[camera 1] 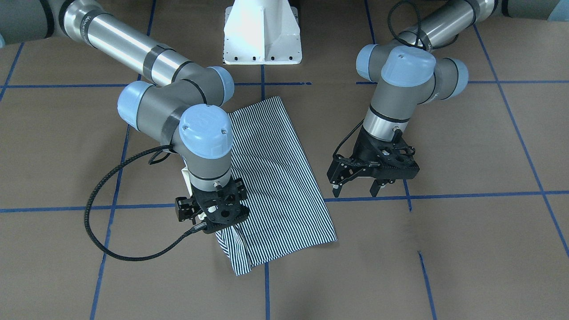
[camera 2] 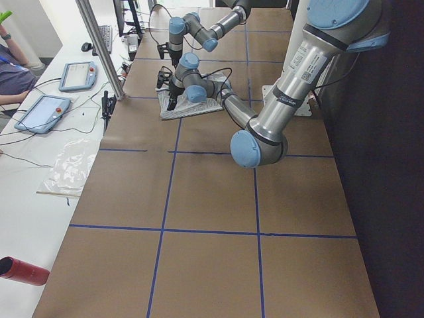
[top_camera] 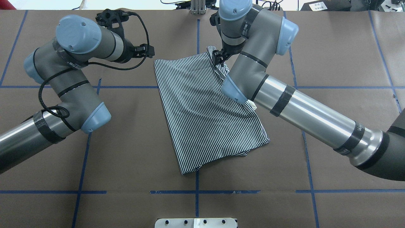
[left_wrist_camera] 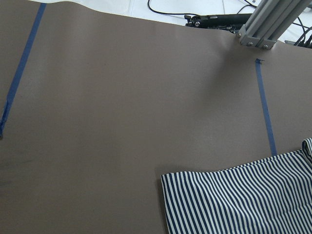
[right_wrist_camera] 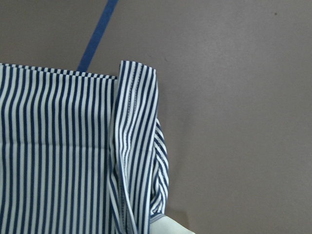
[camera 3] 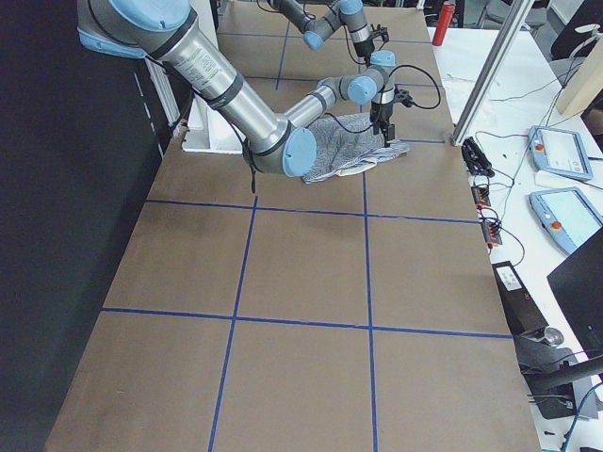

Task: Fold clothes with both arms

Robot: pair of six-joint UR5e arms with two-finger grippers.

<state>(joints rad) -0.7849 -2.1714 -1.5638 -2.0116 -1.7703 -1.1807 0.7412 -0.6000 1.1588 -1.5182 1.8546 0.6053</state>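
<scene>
Shirt (camera 1: 275, 178), centre frame: folded into a slanted rectangle, task judged well advanced, final folds pending. At its lower-left corner the right gripper (camera 1: 215, 220) hovers open over a raised fold. Farther back, centre-right, the left gripper (camera 1: 354, 192) hangs spread, off the cloth.

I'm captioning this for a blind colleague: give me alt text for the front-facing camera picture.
A folded navy-and-white striped shirt lies on a brown table gridded with blue tape. The right arm's black tool hovers open over its bunched near corner; the left arm's black tool hangs open beside it, apart.
</scene>
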